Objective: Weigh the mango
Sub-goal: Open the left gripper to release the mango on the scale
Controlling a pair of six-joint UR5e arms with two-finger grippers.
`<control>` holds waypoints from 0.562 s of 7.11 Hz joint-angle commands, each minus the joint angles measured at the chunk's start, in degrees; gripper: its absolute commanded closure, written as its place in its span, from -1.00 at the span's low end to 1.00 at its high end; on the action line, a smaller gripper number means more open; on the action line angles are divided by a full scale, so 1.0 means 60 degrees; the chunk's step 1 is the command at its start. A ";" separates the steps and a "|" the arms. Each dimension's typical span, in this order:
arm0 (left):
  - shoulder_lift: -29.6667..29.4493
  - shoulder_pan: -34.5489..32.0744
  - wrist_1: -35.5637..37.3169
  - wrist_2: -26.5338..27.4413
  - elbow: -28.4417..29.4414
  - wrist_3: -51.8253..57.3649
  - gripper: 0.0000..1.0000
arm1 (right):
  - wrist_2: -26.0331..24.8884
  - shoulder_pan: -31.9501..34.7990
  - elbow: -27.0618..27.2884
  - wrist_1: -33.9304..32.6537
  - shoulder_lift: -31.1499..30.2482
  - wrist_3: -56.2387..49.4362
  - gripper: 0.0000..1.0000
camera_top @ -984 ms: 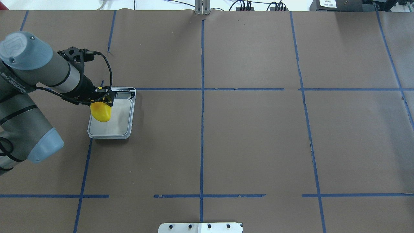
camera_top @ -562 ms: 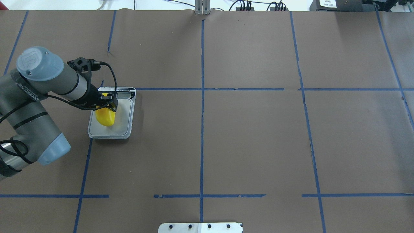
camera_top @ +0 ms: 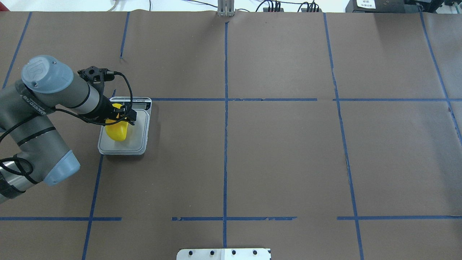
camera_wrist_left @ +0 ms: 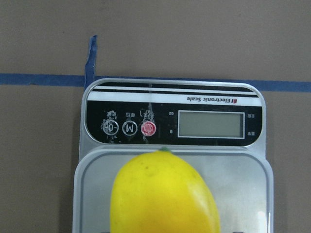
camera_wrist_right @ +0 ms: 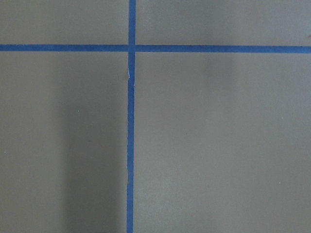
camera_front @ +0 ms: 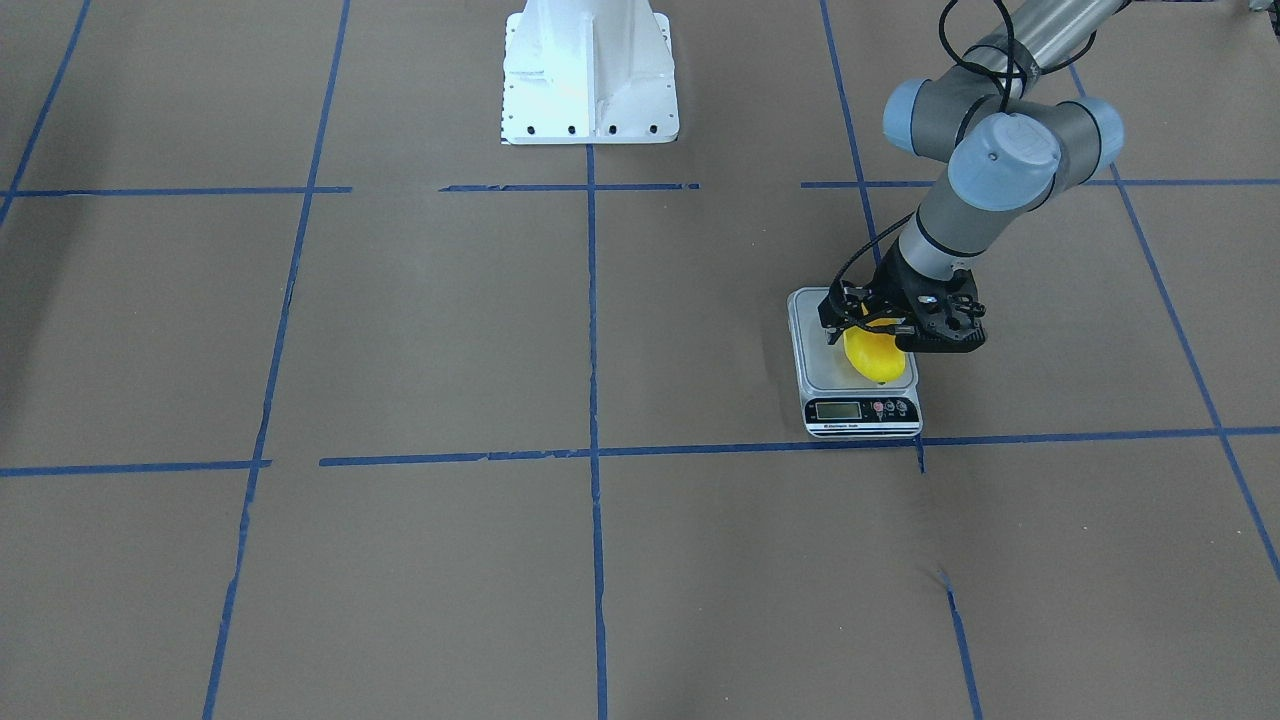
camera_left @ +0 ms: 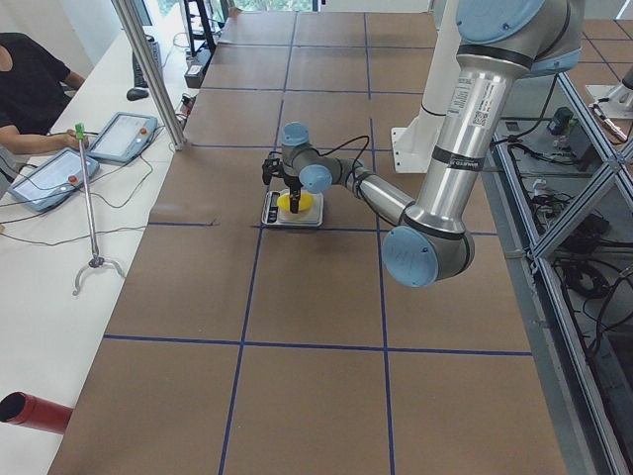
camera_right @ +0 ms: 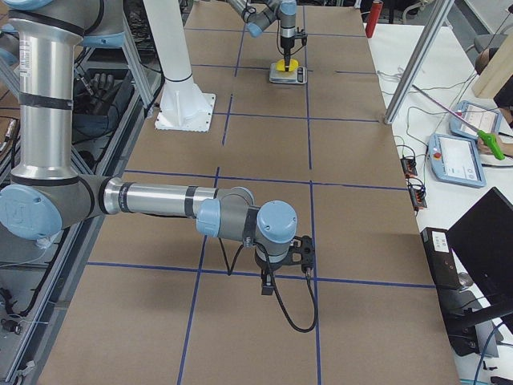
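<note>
The yellow mango (camera_top: 116, 133) is at the left side of the silver platform of the digital scale (camera_top: 139, 139), resting on it. My left gripper (camera_top: 121, 118) is open around the mango's upper end. In the front view the mango (camera_front: 875, 362) rests below the gripper (camera_front: 878, 332) on the scale (camera_front: 860, 410). The left wrist view shows the mango (camera_wrist_left: 163, 196) in front of the scale's blank display (camera_wrist_left: 211, 124). My right gripper (camera_right: 282, 265) hovers low over bare table far away; I cannot tell whether it is open or shut.
Brown paper with blue tape lines (camera_top: 225, 144) covers the table. A white robot base (camera_front: 590, 70) stands at the table's edge. Operators with tablets (camera_left: 49, 178) sit beyond the far edge. The right wrist view shows only a tape cross (camera_wrist_right: 131, 48).
My left arm has moved lower with the mango, bringing it down onto the platform.
</note>
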 commanded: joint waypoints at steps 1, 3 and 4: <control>0.0022 -0.0117 0.0096 -0.0014 -0.0448 0.0234 -1.00 | 0.0000 0.0000 0.0003 0.0000 0.0000 0.0006 -1.00; 0.0081 -0.1093 0.2759 -0.0073 -0.2594 0.1867 -1.00 | 0.0000 0.0000 0.0003 0.0000 0.0000 0.0006 -1.00; 0.0037 -0.1737 0.3981 -0.0087 -0.3402 0.2964 -1.00 | 0.0000 0.0000 0.0003 0.0000 0.0000 0.0006 -1.00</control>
